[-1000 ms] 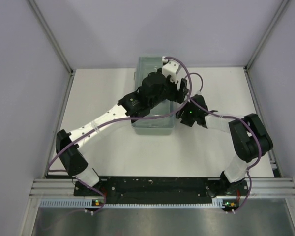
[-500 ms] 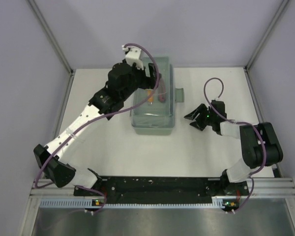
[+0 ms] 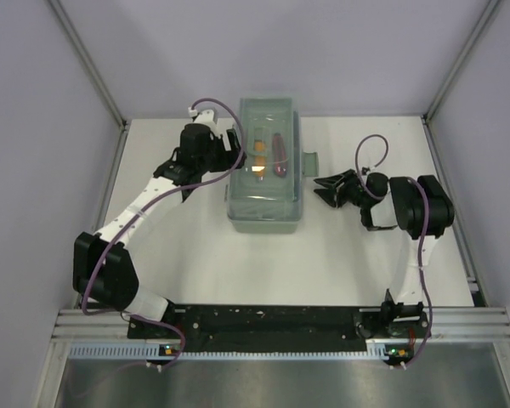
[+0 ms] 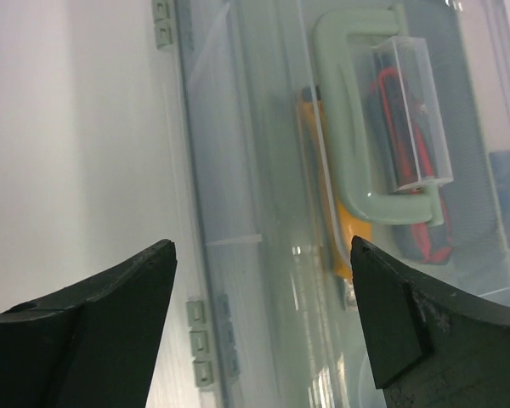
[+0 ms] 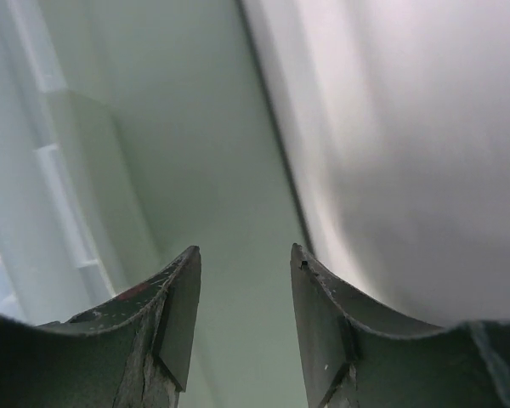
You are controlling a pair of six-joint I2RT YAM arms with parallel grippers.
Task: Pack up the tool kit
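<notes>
The grey-green tool kit box (image 3: 263, 183) stands at the middle of the table with its translucent lid shut. Through the lid I see the yellow cutters (image 4: 333, 217) and the red cutters (image 4: 410, 225) under the pale green handle (image 4: 357, 127). A latch tab (image 3: 310, 161) sticks out on the box's right side. My left gripper (image 3: 236, 151) hangs open over the box's left, hinged edge (image 4: 200, 340); in its wrist view the left gripper (image 4: 262, 246) holds nothing. My right gripper (image 3: 320, 190) points at the box's right wall (image 5: 178, 127). In its wrist view the right gripper (image 5: 244, 251) stands open and holds nothing.
The white table (image 3: 365, 255) is fenced by metal rails, with purple walls behind. A black base bar (image 3: 272, 321) runs along the near edge. Purple cables loop over both arms.
My left arm has drawn back from above the box to its left edge, uncovering the lid, and its jaws have widened. My right gripper's jaws have narrowed and it has swung towards the box's right wall.
</notes>
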